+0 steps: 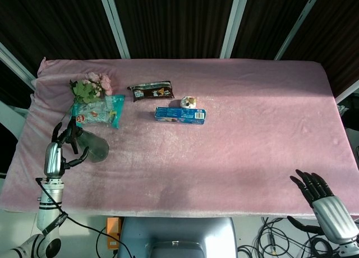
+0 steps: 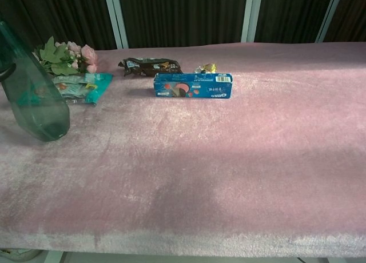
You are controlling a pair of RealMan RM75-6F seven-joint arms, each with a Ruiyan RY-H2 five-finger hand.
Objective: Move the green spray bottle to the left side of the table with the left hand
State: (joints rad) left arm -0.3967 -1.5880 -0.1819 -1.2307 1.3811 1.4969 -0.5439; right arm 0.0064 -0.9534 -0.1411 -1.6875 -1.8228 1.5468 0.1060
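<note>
— Where is your left hand?

— My left hand [image 1: 60, 148] sits over the near-left part of the tabletop [image 1: 252, 134], forearm rising from below the near edge. My fingers [image 1: 72, 136] are clamped on the green spray bottle [image 1: 94, 147], which hangs base-down and tilted, its bottom toward the pink cloth. From the chest view only the bottle [image 2: 31, 97] shows at the far left of the frame, leaning; whether its base touches the cloth, I cannot tell.

— And your right hand?

— My right hand [image 1: 322, 196] hovers off the near-right corner, fingers apart and holding nothing.

— What else is on the tabletop?

— Just beyond the bottle lies a teal snack packet [image 1: 98, 111], with a small bunch of pink flowers [image 1: 90, 88] behind it. Toward the middle, a dark snack bar wrapper [image 1: 150, 92], a blue biscuit box [image 1: 180, 115] and a small wrapped sweet [image 1: 188, 102] just behind the box. Dark curtains [image 1: 168, 19] with pale posts close off the far side.
</note>
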